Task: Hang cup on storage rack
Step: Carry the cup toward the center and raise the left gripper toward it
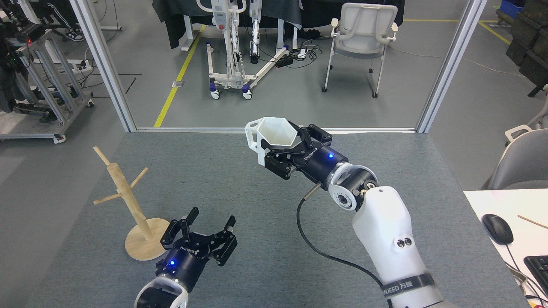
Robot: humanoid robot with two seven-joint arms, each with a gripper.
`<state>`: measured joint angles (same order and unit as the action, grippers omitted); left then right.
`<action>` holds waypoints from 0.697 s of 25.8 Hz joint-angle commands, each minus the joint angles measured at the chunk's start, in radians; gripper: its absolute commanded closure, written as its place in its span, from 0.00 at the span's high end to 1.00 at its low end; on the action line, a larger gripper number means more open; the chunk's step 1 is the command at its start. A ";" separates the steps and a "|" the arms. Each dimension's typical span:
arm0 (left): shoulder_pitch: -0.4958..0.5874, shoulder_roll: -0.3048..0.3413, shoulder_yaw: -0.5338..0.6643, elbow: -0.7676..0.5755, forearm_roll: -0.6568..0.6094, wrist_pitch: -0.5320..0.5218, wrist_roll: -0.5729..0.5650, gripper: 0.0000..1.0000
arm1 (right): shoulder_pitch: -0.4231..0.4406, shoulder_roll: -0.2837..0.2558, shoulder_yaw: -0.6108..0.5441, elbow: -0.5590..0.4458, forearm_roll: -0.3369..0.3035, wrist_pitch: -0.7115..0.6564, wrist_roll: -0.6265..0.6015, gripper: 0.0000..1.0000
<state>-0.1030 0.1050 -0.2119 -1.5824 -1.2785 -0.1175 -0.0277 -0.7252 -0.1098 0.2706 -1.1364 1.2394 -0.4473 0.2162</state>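
Observation:
The white faceted cup (273, 139) is held above the grey table near its far edge, rim up, handle pointing left. My right gripper (286, 150) is shut on the cup, its black fingers clasping the cup's right side and rim. The wooden storage rack (128, 201) stands upright on its round base at the table's left, its thin pegs bare. My left gripper (210, 229) hovers low just right of the rack's base, open, with nothing between its fingers.
The grey carpeted table (265, 214) ends at a metal frame rail (274, 129) just behind the cup. A white desk corner with a mouse (497, 228) and keyboard sits at the right. A white chair (361, 38) and wheeled equipment stand on the floor beyond.

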 commanded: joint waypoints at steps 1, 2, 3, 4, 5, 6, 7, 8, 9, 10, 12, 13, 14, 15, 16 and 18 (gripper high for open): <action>-0.027 -0.001 0.000 0.016 0.002 0.015 -0.003 0.98 | -0.019 -0.005 0.065 -0.006 -0.011 0.173 -0.008 0.15; -0.032 -0.002 0.000 0.018 0.002 0.024 -0.005 0.98 | -0.025 -0.008 0.111 -0.006 -0.021 0.237 -0.012 0.15; -0.032 -0.005 0.000 0.016 0.002 0.032 -0.008 0.98 | -0.028 -0.013 0.163 -0.009 -0.044 0.302 -0.018 0.15; -0.034 -0.013 0.000 0.012 0.002 0.036 -0.009 0.98 | -0.028 -0.028 0.222 -0.016 -0.072 0.360 -0.029 0.15; -0.035 -0.021 0.000 0.010 0.002 0.038 -0.011 0.98 | -0.033 -0.053 0.286 -0.031 -0.112 0.421 -0.040 0.14; -0.037 -0.025 0.000 0.010 0.001 0.038 -0.011 0.98 | -0.040 -0.073 0.334 -0.048 -0.160 0.480 -0.044 0.13; -0.038 -0.028 0.000 0.010 0.001 0.039 -0.011 0.98 | -0.049 -0.088 0.375 -0.068 -0.202 0.532 -0.044 0.13; -0.037 -0.034 0.000 0.012 0.001 0.041 -0.011 0.98 | -0.054 -0.100 0.407 -0.089 -0.239 0.573 -0.044 0.12; -0.038 -0.039 0.000 0.012 0.001 0.042 -0.009 0.98 | -0.056 -0.111 0.429 -0.111 -0.265 0.610 -0.044 0.12; -0.040 -0.044 0.000 0.013 0.001 0.042 -0.009 0.98 | -0.056 -0.122 0.447 -0.134 -0.282 0.639 -0.044 0.11; -0.055 -0.064 -0.001 0.019 0.001 0.041 -0.009 0.98 | -0.056 -0.137 0.479 -0.174 -0.293 0.696 -0.044 0.09; -0.064 -0.076 -0.003 0.024 0.001 0.041 -0.009 0.98 | -0.057 -0.145 0.501 -0.190 -0.296 0.728 -0.044 0.09; -0.070 -0.085 -0.007 0.030 -0.001 0.041 -0.009 0.98 | -0.056 -0.152 0.521 -0.206 -0.296 0.759 -0.044 0.09; -0.078 -0.091 -0.014 0.041 -0.001 0.041 -0.009 0.98 | -0.056 -0.159 0.545 -0.220 -0.301 0.797 -0.044 0.09; -0.089 -0.097 -0.018 0.050 -0.001 0.041 -0.011 0.98 | -0.056 -0.165 0.567 -0.235 -0.313 0.834 -0.044 0.09; -0.110 -0.107 -0.024 0.073 -0.001 0.042 -0.011 0.98 | -0.056 -0.172 0.605 -0.263 -0.342 0.894 -0.044 0.09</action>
<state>-0.1873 0.0149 -0.2269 -1.5361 -1.2790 -0.0764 -0.0380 -0.7811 -0.2675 0.8196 -1.3581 0.9290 0.3575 0.1676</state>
